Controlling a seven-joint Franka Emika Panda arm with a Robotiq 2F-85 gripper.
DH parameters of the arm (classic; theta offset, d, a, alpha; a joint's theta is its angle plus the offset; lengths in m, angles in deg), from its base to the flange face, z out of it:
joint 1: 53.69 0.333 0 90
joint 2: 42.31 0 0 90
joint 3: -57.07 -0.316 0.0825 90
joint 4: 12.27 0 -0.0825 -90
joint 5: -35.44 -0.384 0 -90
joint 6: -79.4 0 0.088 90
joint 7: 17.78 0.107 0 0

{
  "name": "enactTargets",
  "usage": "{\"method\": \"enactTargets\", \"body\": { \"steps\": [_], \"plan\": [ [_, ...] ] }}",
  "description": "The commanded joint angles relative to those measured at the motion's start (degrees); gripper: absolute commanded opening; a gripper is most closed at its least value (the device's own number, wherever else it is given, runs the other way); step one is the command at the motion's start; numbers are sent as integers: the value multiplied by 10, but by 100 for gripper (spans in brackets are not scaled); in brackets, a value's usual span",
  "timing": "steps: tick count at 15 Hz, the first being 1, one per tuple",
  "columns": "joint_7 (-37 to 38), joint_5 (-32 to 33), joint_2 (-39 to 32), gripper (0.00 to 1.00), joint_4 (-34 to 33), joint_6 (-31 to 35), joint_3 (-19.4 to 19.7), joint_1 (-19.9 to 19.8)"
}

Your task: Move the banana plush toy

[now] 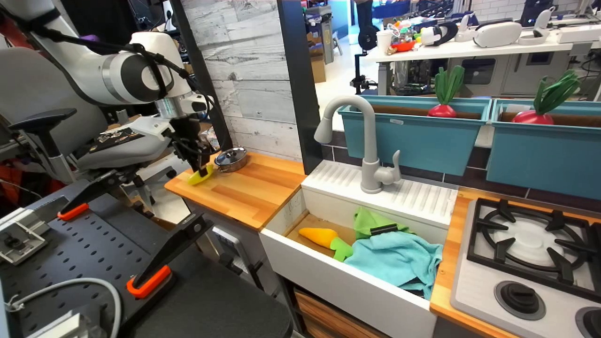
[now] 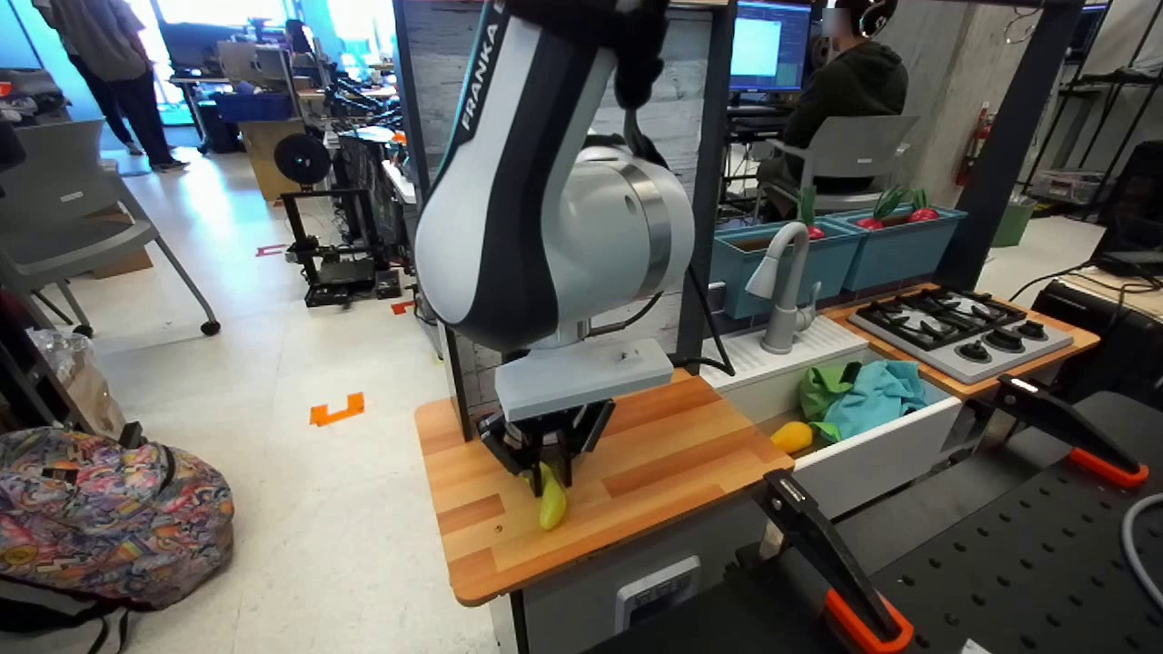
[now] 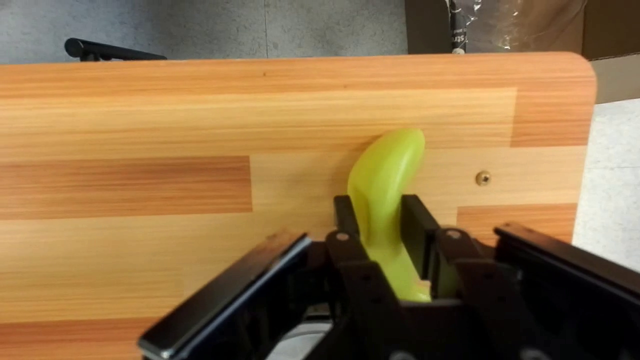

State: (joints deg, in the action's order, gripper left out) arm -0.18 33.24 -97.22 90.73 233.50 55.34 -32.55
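The banana plush toy (image 1: 197, 178) is yellow-green and curved. It is at the wooden counter near its outer end, and it also shows in an exterior view (image 2: 551, 510) and in the wrist view (image 3: 387, 167). My gripper (image 3: 378, 212) has one black finger against each side of the banana's middle. It is opening around the banana, pointing down, as it also shows in both exterior views (image 1: 203, 172) (image 2: 551, 479). The banana's near end is partly hidden between the fingers. I cannot tell whether the banana touches the counter or is slightly lifted.
A small lidded metal pot (image 1: 231, 160) stands beside the gripper near the wall panel. The white sink (image 1: 345, 286) holds an orange-yellow toy (image 1: 318, 236), a green cloth (image 1: 371, 221) and a blue cloth (image 1: 396, 258). A grey faucet (image 1: 370, 141) rises behind it. A stove (image 1: 530, 244) stands beyond.
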Motion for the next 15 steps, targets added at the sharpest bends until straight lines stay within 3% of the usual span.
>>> {"method": "enactTargets", "body": {
  "steps": [1, 6, 12, 13, 15],
  "plan": [
    [-7, 2, 6, 63, -8, -19, -8, -4],
    [-12, -3, 62, 100, 48, 4, -25, -5],
    [-6, -19, 188, 100, 152, 9, -51, -16],
    [-2, -5, 129, 100, 94, 4, -38, -2],
    [-1, -6, 165, 100, 123, 3, -42, -5]
  ]
}}
